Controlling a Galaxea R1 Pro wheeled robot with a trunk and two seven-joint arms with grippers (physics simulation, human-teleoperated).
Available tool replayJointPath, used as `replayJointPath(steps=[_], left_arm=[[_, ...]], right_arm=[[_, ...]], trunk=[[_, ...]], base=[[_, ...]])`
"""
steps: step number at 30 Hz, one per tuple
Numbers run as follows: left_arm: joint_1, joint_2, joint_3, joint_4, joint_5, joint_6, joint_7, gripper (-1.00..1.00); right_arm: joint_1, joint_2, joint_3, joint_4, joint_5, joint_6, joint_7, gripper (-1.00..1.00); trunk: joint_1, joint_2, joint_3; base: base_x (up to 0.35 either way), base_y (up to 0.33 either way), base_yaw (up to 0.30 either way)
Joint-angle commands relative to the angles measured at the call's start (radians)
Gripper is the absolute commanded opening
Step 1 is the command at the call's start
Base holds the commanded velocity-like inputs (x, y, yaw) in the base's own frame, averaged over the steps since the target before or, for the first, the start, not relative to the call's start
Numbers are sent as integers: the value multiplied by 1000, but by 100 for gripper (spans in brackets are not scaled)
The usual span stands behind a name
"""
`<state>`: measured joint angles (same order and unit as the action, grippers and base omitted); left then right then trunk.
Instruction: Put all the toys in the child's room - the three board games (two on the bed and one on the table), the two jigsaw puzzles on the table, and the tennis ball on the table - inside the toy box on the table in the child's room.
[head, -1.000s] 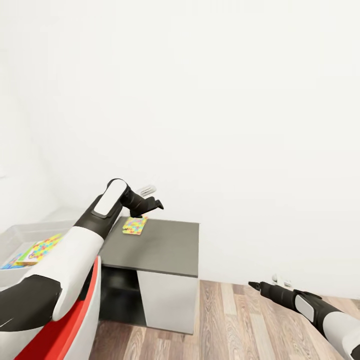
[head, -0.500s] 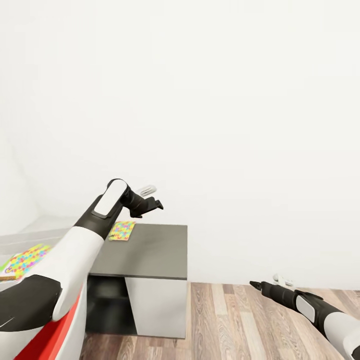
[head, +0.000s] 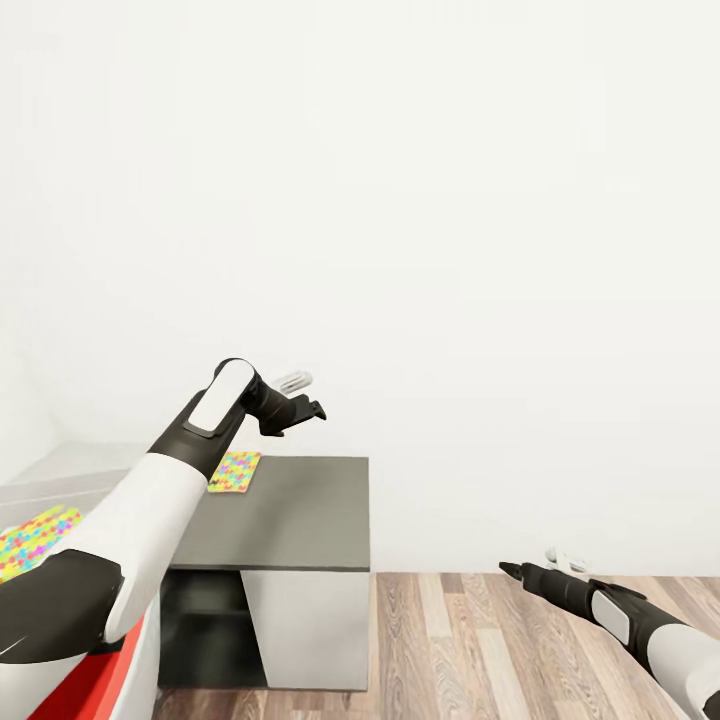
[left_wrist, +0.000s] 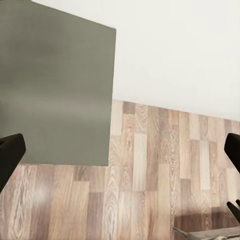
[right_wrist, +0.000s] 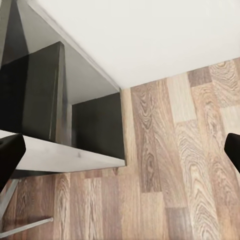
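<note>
One jigsaw puzzle (head: 234, 471) lies flat on the dark grey cabinet section of the table (head: 295, 520), near its far left corner. A second jigsaw puzzle (head: 30, 540) shows at the left edge, apparently inside the pale grey toy box (head: 60, 480), which the frame cuts off. My left gripper (head: 305, 396) hangs open in the air above the cabinet top, just right of the first puzzle, holding nothing. The left wrist view looks down on the cabinet top (left_wrist: 55, 85) and floor. My right gripper (head: 532, 565) is open and empty, low over the floor at the right.
A plain white wall (head: 450, 250) stands close behind the cabinet. The cabinet has a light grey door panel (head: 305, 630) and an open dark shelf (right_wrist: 95, 125). Wood-plank floor (head: 470, 640) stretches to the right of the cabinet.
The whole picture has slid left, so the camera has turned right. Both arms keep their pose, and both grippers stay open and empty.
</note>
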<state>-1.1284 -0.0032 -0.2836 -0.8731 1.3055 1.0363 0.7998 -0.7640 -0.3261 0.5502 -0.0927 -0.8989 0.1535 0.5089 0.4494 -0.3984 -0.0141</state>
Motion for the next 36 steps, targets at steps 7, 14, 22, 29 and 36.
replayJointPath(steps=[7,14,22,29,36], left_arm=[[-1,0,-1,0,9,-1,10,100],[0,5,-1,3,8,-2,10,100],[4,9,1,20,8,-2,10,100],[7,9,1,51,6,-5,13,100],[7,9,1,99,6,-25,11,100]], right_arm=[[0,-1,5,-1,-11,9,2,100],[0,-2,5,-1,-11,10,2,100],[-1,-6,5,-1,-11,8,3,100],[0,-7,5,-1,-11,9,3,100],[0,-7,5,-1,-11,9,2,100]], trunk=[[1,-2,-7],[1,-2,-18],[1,-2,-24],[1,-2,-24],[1,-2,-24]], base=[[14,8,-2],[24,1,0],[139,20,0],[76,2,0],[177,-78,0]])
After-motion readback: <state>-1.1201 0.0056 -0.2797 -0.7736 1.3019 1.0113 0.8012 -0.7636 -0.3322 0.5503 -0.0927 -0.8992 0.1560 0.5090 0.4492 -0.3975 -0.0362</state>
